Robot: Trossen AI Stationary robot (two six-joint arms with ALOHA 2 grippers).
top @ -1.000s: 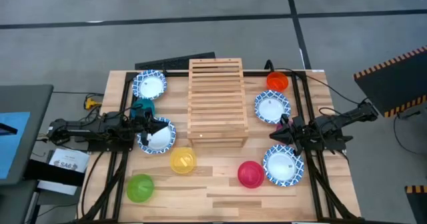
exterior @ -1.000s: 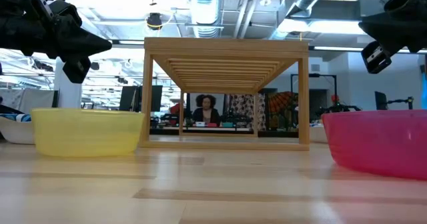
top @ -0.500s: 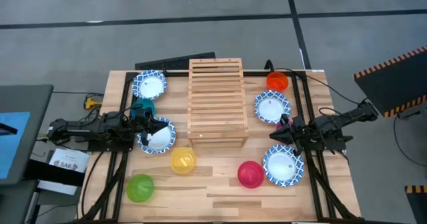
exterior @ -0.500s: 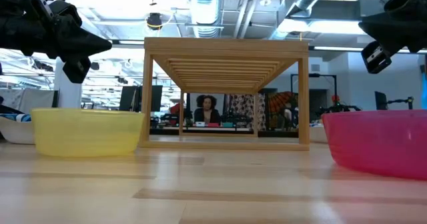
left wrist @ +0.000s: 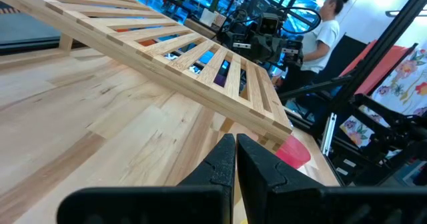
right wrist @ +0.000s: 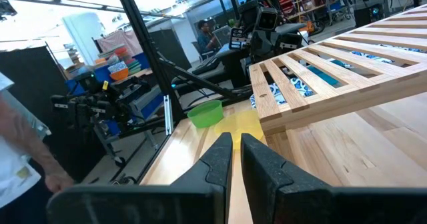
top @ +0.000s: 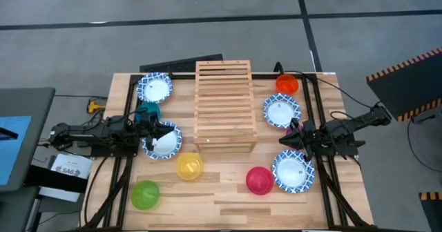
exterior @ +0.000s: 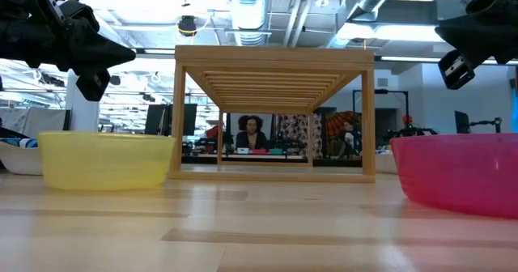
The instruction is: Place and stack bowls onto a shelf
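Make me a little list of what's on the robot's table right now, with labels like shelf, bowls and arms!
shelf: wooden slatted shelf, mid-table, nothing on it
patterned bowls: four on the table, two each side of the shelf
plain bowls: yellow bowl, green bowl, pink bowl, orange bowl, teal bowl, purple bowl
left gripper: shut, over a patterned bowl
right gripper: shut, holding nothing

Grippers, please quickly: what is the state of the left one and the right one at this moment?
Left gripper: shut, holding nothing, above the table beside the shelf.
Right gripper: shut, holding nothing, on the other side of the shelf.
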